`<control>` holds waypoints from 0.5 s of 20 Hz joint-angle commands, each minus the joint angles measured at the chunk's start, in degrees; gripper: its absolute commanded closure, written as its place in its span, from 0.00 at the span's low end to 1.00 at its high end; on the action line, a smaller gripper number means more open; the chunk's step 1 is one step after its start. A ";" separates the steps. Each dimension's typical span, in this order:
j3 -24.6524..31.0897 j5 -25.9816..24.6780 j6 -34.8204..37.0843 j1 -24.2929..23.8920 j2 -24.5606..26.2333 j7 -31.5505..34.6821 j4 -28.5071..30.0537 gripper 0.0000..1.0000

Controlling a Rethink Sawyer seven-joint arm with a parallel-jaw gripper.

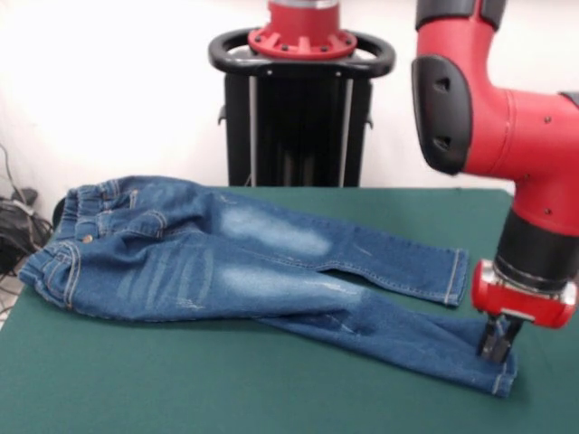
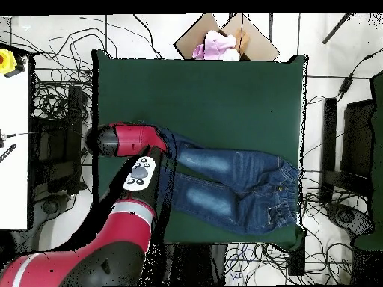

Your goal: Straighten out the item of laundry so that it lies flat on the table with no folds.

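Note:
The blue denim jeans (image 1: 208,267) lie spread on the dark green table (image 1: 181,380), waistband to the left and both legs running right. The far leg ends in a hem (image 1: 457,276); the near leg slants toward the front right corner with a fold near the knee. My gripper (image 1: 498,351) hangs from the red arm straight down onto the near leg's hem, its dark fingers close together on the denim. In the overhead view the jeans (image 2: 232,183) lie near the table's (image 2: 224,90) lower edge, and the red arm (image 2: 123,140) hides the gripper.
The robot's black pedestal (image 1: 298,108) stands behind the table. An open cardboard box with pink cloth (image 2: 217,41) sits beyond the far edge in the overhead view. Cables lie on the floor round the table. The waistband reaches the table's side edge.

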 commanded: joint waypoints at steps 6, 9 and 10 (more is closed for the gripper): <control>6.09 -3.62 1.88 -4.33 -15.57 3.29 17.82 1.00; 7.48 -2.56 3.34 -4.53 -19.77 3.59 21.47 1.00; 7.54 -2.55 3.33 -4.37 -20.57 3.81 22.39 1.00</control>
